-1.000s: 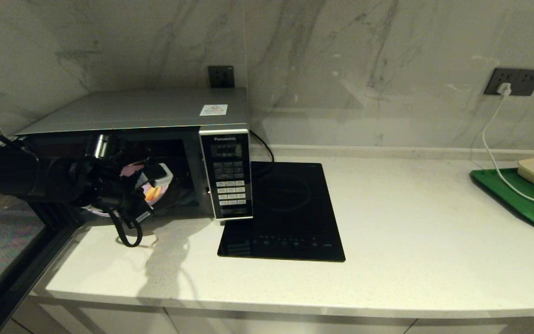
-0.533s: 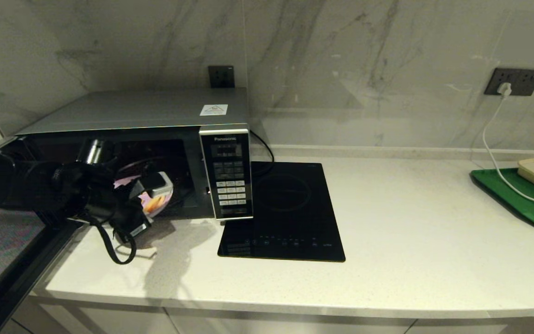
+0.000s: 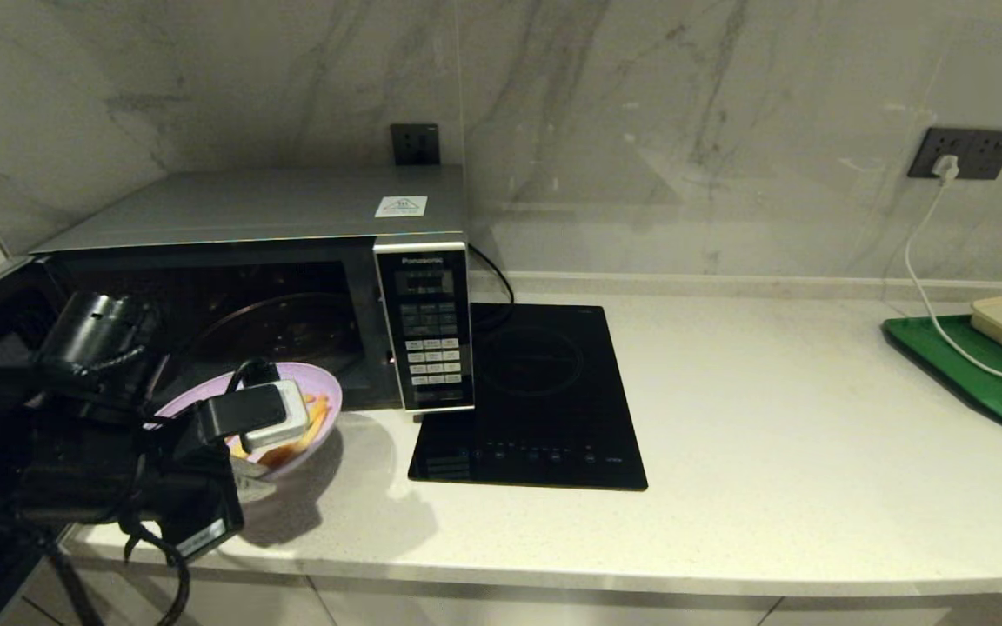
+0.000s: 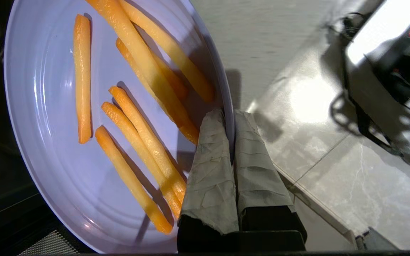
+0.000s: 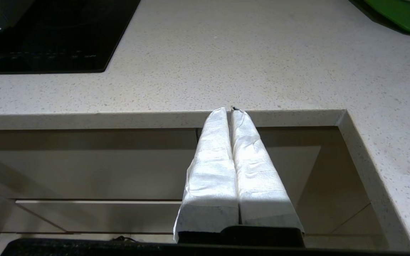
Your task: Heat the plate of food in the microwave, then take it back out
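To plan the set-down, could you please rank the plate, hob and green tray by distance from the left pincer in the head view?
1. Plate: clamped at its rim by the left pincer, before the microwave.
2. Hob: middle of the counter.
3. Green tray: far right.

Countertop [image 3: 727,452]: microwave [image 3: 249,261], hob [image 3: 536,400], tray [image 3: 979,374]

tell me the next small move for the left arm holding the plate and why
Probably carry the plate of food to the right, toward the hob, still gripped. The left gripper pinches its rim, and the plate hangs clear of the open microwave, over the countertop's front.
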Tool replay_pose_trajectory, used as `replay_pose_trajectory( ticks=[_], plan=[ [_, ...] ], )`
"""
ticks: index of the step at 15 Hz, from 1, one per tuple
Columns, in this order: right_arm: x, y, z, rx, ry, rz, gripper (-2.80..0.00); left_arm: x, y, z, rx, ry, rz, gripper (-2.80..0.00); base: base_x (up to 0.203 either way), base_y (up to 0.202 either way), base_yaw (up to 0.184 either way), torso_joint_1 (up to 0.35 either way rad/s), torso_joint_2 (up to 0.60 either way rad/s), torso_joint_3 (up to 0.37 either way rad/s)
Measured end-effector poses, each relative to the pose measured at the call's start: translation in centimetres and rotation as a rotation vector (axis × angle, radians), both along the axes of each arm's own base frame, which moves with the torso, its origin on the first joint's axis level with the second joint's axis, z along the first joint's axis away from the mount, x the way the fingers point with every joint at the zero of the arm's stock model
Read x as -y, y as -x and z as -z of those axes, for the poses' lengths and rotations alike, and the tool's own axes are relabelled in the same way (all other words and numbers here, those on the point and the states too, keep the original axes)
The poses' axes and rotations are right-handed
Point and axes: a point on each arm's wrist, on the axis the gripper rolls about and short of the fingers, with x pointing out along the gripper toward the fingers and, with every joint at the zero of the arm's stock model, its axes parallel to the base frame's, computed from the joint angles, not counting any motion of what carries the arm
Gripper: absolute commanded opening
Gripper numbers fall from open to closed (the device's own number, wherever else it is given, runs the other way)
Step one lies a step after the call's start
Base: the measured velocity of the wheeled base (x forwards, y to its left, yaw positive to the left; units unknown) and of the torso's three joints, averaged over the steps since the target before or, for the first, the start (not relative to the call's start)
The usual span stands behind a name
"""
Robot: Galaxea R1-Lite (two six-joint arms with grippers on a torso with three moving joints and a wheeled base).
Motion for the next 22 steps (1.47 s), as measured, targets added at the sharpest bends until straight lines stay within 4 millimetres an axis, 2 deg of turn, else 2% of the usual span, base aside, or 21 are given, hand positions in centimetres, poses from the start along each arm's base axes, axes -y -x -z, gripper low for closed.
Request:
replay_pose_trajectory(
  ticks=[2,4,8,10,18,22],
  plan=[
    [0.0,0.0,0.0,0.0,0.0,0.0,-2.8,1.1,2.8,-0.6,-0.028,0.002,0.083,-2.8,0.0,0.0,0.0,0.0,0.0,0.0],
    [0.0,0.0,0.0,0.0,0.0,0.0,-2.8,2.5,4.6,-1.1,-0.035,0.017,0.164,-2.8,0.0,0.0,0.0,0.0,0.0,0.0],
    [0.0,0.0,0.0,0.0,0.0,0.0,-2.8,6.2,5.8,-1.3,-0.067,0.099,0.284,-2.8,0.0,0.0,0.0,0.0,0.0,0.0],
    [0.0,0.0,0.0,0.0,0.0,0.0,-2.8,8.4,5.4,-0.7,-0.091,0.142,0.298,-2.8,0.0,0.0,0.0,0.0,0.0,0.0],
    [0.0,0.0,0.0,0.0,0.0,0.0,-2.8,17.7,1.9,2.8,-0.092,0.257,0.346,-2.8,0.0,0.0,0.0,0.0,0.0,0.0],
    [0.0,0.0,0.0,0.0,0.0,0.0,-2.8,21.1,0.6,4.7,-0.107,0.242,0.374,-2.8,0.0,0.0,0.0,0.0,0.0,0.0]
  ],
)
